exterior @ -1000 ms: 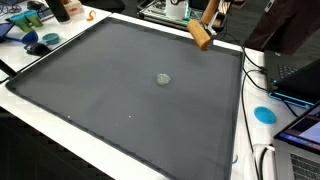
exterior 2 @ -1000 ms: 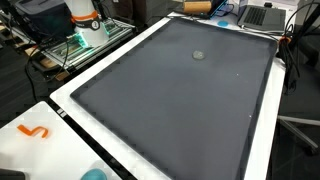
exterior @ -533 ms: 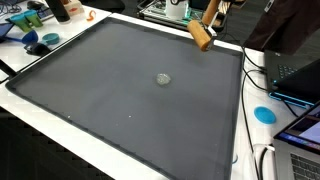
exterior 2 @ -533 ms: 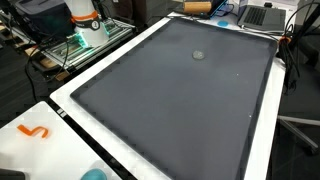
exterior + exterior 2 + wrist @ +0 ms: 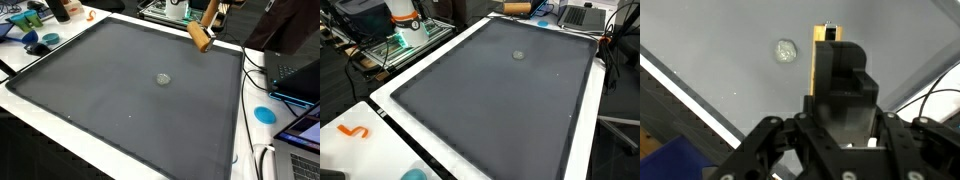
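Observation:
A long wooden block (image 5: 201, 38) hangs tilted over the far edge of the large dark grey mat (image 5: 100, 90). In the wrist view my gripper (image 5: 835, 62) is about half open, closed on the wooden block (image 5: 822, 62), which shows as a tan strip along the dark fingers. A small grey round object (image 5: 163, 79) lies near the middle of the mat, well apart from the block; it also shows as the grey round object (image 5: 518, 55) and the grey round object (image 5: 786, 50). In both exterior views the gripper's body is mostly cut off by the frame edge.
The mat sits on a white table (image 5: 365, 115). A blue disc (image 5: 264, 114), a laptop (image 5: 298, 78) and cables (image 5: 262, 158) lie on one side. Blue items (image 5: 40, 42) and an orange hook (image 5: 355, 131) sit off the mat. A cart (image 5: 395, 45) stands beside the table.

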### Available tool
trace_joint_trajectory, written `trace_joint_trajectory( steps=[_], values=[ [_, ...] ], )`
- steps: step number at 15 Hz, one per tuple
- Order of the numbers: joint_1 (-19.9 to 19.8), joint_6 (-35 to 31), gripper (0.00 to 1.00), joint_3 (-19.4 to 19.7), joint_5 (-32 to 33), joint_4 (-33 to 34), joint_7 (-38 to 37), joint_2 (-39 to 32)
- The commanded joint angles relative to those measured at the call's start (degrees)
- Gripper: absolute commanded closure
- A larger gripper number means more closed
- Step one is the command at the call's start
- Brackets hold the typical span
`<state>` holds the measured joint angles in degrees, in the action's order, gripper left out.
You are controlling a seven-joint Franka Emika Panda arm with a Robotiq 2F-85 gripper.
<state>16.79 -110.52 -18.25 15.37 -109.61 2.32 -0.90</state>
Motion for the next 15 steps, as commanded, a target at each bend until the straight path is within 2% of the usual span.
trace_joint_trajectory(
  steps=[1,7,15],
  values=[
    [-0.05,-3.33,0.76,0.85,1.38,-1.59,-0.75,-1.79],
    [-0.82,-10.89,0.76,3.15,3.21,-4.13,-1.12,-5.63],
    [-0.96,-15.62,0.76,5.61,6.27,-5.58,-2.11,-9.84]
  ],
)
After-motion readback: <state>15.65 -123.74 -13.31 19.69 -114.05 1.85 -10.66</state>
